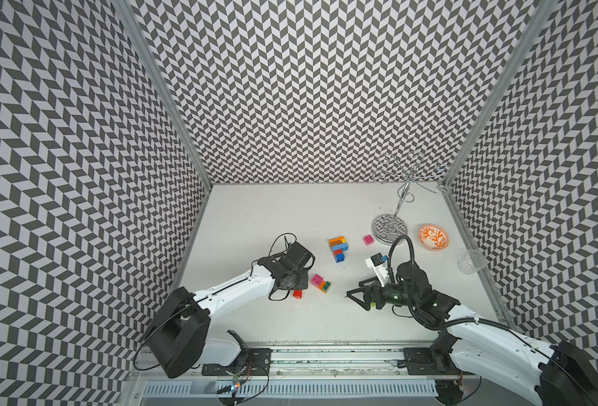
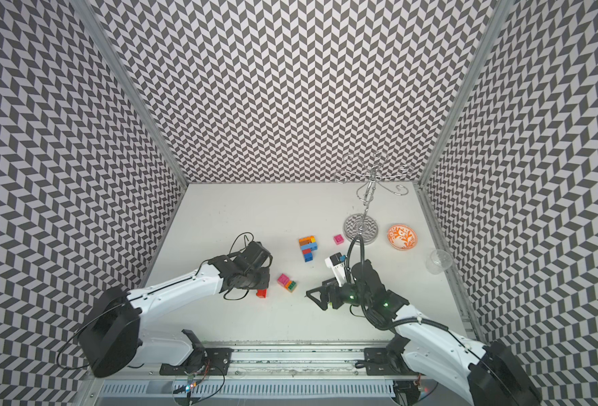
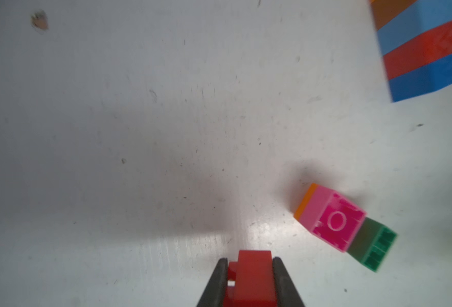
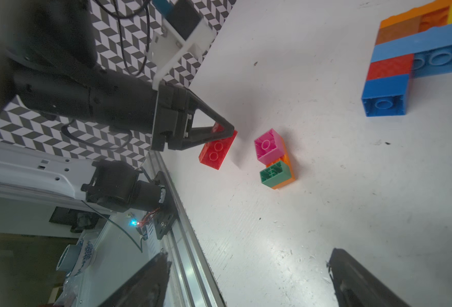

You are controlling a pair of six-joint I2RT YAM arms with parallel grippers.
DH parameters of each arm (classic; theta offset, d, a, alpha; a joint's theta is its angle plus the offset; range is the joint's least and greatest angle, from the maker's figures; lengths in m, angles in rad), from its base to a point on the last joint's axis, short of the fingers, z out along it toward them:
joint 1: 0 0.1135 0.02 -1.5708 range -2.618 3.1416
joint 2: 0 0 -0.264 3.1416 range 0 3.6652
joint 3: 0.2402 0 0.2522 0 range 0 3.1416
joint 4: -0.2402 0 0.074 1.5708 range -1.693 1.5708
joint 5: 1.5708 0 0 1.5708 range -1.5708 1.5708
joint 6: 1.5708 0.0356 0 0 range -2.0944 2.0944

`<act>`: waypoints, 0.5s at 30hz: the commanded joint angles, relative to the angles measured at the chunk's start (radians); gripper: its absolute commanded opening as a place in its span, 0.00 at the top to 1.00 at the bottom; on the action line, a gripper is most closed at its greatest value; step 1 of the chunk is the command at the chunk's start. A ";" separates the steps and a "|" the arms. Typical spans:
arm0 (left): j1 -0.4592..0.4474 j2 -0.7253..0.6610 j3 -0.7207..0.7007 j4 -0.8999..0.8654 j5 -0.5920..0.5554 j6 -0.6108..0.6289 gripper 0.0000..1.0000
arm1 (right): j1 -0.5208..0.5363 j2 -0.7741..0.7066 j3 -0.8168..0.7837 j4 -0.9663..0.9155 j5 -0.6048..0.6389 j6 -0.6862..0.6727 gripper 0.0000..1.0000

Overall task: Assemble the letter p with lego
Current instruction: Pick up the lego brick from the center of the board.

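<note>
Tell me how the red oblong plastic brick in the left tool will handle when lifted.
The red oblong plastic brick looks rigid, probably won't flex. The left tool pinches its smooth sides, so it might slip or pivot. Small, likely light.

I record the red brick (image 3: 250, 276) as smooth, glossy plastic, and the left gripper (image 3: 250, 261) as matt black plastic. The counter (image 3: 140, 133) is smooth and white with a dull sheen, scuffed and speckled. The stand (image 1: 401, 197) is polished bright metal. The bowl (image 1: 433, 238) looks glazed.
</note>
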 commanded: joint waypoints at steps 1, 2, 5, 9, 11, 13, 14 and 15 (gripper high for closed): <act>0.005 -0.119 0.036 0.090 0.043 -0.120 0.86 | 0.071 0.009 0.057 0.108 0.079 0.037 0.05; 0.005 -0.149 0.025 0.126 0.062 -0.155 0.85 | 0.091 0.012 0.064 0.122 0.108 0.046 0.06; 0.002 -0.244 -0.055 0.280 0.113 -0.319 0.85 | 0.132 0.014 0.061 0.209 0.173 0.095 0.08; -0.011 -0.366 -0.225 0.533 0.148 -0.510 0.83 | 0.161 0.045 0.073 0.303 0.164 0.116 0.08; -0.018 -0.399 -0.255 0.563 0.123 -0.541 0.83 | 0.175 0.074 0.112 0.271 0.184 0.101 0.07; -0.031 -0.410 -0.254 0.547 0.089 -0.549 0.82 | 0.192 0.098 0.144 0.260 0.193 0.080 0.06; -0.037 -0.411 -0.251 0.544 0.080 -0.552 0.82 | 0.202 0.112 0.159 0.257 0.205 0.072 0.05; -0.042 -0.410 -0.255 0.546 0.077 -0.555 0.83 | 0.210 0.128 0.175 0.258 0.210 0.066 0.05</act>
